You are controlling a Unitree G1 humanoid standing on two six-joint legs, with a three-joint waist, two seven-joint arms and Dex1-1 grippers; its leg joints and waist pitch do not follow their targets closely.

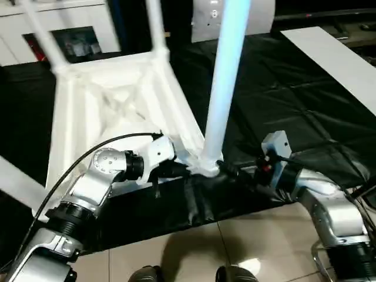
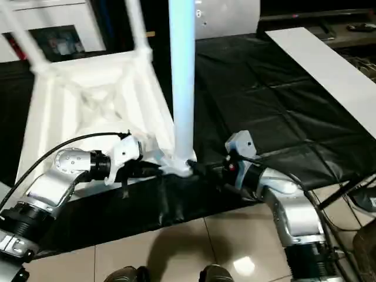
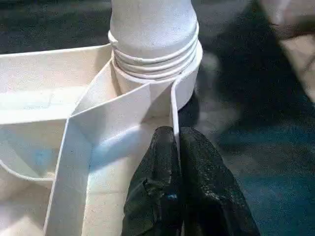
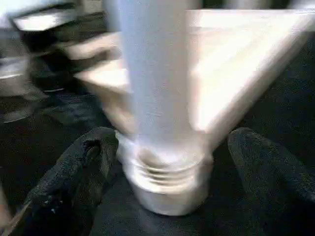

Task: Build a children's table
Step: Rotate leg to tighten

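The white table top (image 1: 111,100) lies upside down on a black sheet, ribbed underside up. A long white leg (image 1: 226,76) stands upright in its near right corner socket (image 3: 184,83), threaded collar (image 4: 165,169) just above the socket. My left gripper (image 3: 171,147) is shut on the thin rim wall of the top right beside that socket. My right gripper (image 4: 167,172) is open, its black fingers (image 4: 81,167) standing on either side of the leg's base without touching it. Two more legs (image 1: 155,26) rise from the far corners.
Another white leg (image 1: 17,185) slants across the near left. A long white board (image 1: 335,59) lies on the black sheet (image 1: 282,88) at the far right. Tiled floor (image 1: 194,252) begins at the sheet's near edge. White furniture (image 1: 70,29) stands behind.
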